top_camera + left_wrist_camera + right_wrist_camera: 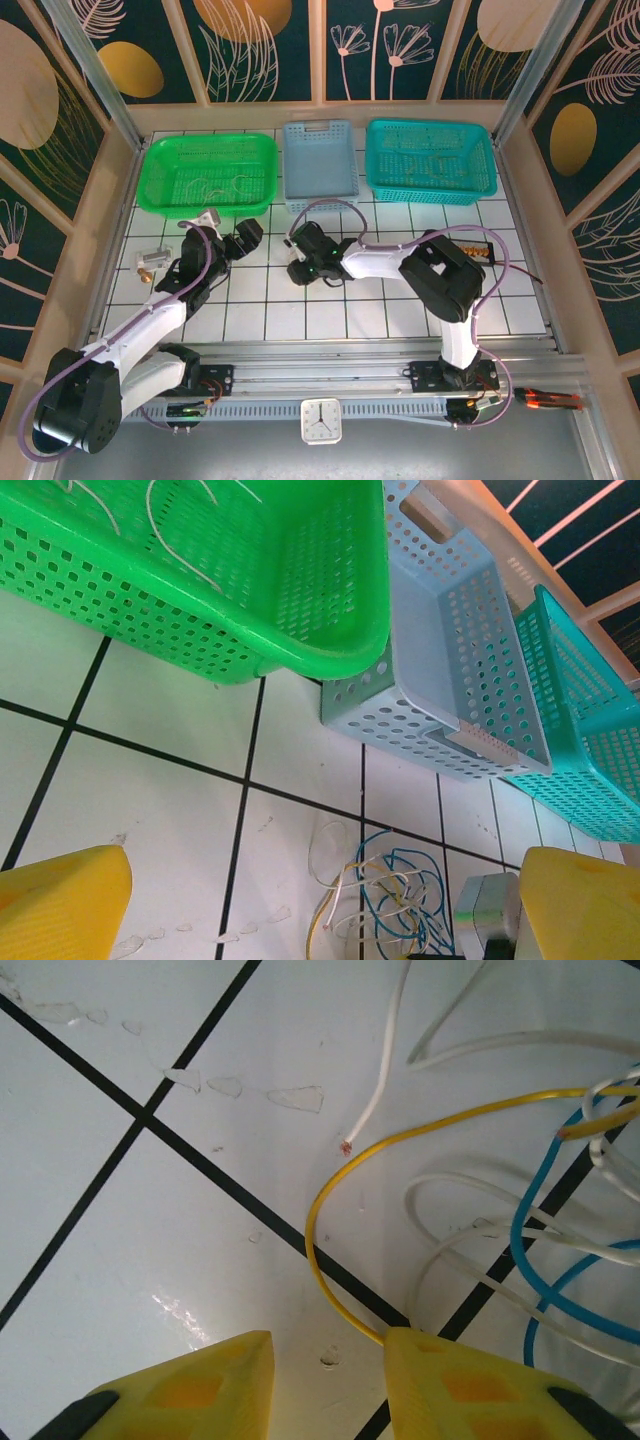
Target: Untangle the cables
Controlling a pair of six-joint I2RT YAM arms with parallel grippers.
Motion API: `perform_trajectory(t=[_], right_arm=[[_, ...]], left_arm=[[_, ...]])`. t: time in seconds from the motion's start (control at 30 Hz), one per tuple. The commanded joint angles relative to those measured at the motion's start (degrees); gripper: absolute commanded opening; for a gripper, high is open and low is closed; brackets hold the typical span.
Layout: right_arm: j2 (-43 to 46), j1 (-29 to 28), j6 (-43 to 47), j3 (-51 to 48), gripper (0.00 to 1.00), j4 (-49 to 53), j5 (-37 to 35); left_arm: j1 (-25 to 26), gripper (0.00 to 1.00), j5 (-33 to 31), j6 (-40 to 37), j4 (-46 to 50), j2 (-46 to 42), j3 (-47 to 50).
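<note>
The left tool (330, 905) is hanging fully open and empty above the counter (150, 780). The right tool (330, 1360) is standing partly open, clamping nothing. A yellow cable (309, 1230) is running up against one finger (450, 1380). The cables (395, 885) are lying tangled on the counter, near the pale blue basket (440, 650).

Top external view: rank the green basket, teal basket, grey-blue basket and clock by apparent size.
Largest: green basket and teal basket, too alike to rank.
Then: grey-blue basket.
Smallest: clock.
</note>
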State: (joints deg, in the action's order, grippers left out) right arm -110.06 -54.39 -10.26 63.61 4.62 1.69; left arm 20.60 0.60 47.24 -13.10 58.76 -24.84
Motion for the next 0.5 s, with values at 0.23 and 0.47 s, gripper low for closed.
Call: perform_trajectory(t=[0.23, 0.47], right_arm=[[-1.4, -1.8, 4.4, 2.8, 0.34, 6.1, -5.8], [0.6, -1.9, 4.5, 6.2, 0.34, 7.5, -7.7]], left_arm=[[0.1, 0.99, 0.0, 1.1, -2.2, -0.7, 0.4], [0.1, 0.99, 0.0, 1.3, -2.1, -0.9, 0.5]])
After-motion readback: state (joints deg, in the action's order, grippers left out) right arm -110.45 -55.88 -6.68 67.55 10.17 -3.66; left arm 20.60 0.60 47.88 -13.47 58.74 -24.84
